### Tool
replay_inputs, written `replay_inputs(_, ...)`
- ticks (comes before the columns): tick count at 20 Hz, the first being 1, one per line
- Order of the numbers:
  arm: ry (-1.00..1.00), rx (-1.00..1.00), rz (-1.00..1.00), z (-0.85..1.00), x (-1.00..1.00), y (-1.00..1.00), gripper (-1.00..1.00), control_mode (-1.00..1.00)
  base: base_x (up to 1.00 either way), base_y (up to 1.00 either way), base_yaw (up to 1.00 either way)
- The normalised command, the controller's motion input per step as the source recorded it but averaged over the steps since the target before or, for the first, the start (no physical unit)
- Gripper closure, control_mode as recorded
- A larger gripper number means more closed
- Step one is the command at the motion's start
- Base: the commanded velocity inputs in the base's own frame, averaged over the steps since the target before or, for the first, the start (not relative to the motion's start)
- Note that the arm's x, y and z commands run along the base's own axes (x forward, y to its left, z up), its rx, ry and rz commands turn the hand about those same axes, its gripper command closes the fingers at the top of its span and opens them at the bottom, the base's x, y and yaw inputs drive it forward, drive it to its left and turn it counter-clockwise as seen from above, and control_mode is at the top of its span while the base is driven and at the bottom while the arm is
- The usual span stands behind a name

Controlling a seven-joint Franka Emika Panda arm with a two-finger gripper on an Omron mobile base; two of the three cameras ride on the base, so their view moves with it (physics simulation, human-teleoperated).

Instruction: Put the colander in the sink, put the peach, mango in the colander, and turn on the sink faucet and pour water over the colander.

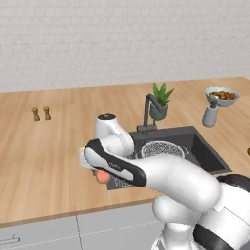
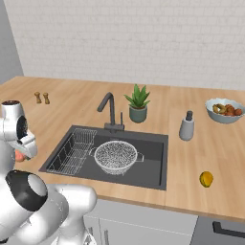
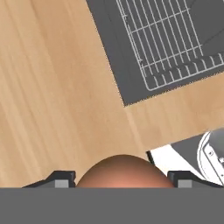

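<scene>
Pinkish peach [image 3: 124, 171] sits between claw [image 3: 124, 179] fingertips near sink [image 3: 114, 65] edge.

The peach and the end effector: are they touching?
Touching. In the hand view the peach sits between the end effector fingertips, pressed against both with no gap.

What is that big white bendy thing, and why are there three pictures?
It's a robot arm working in a pretend kitchen. Two cameras ride behind it, one on each side. The third sits on its hand, looking along the fingers. The hand is closed around a peach. The wooden counter has a dark sink with a silver colander inside, a faucet, a plant, a fruit bowl and a mango lying by itself.
</scene>
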Motion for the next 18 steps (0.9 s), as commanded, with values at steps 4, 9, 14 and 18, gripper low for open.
replay_inputs(4,-0.32,0.05,-0.29,0.96,-0.29,-0.85,1.0,-1.0,0.0,0.0,0.0)
replay_inputs(9,-0.24,0.0,-0.3,0.96,-0.24,-0.92,1.0,-1.0,0.0,0.0,0.0)
replay_inputs(14,-0.04,0.06,-0.31,0.84,-0.07,-1.0,1.0,-1.0,0.0,0.0,0.0)
replay_inputs(18,-0.07,0.13,-0.28,0.65,0.0,-1.0,1.0,-1.0,0.0,0.0,0.0)
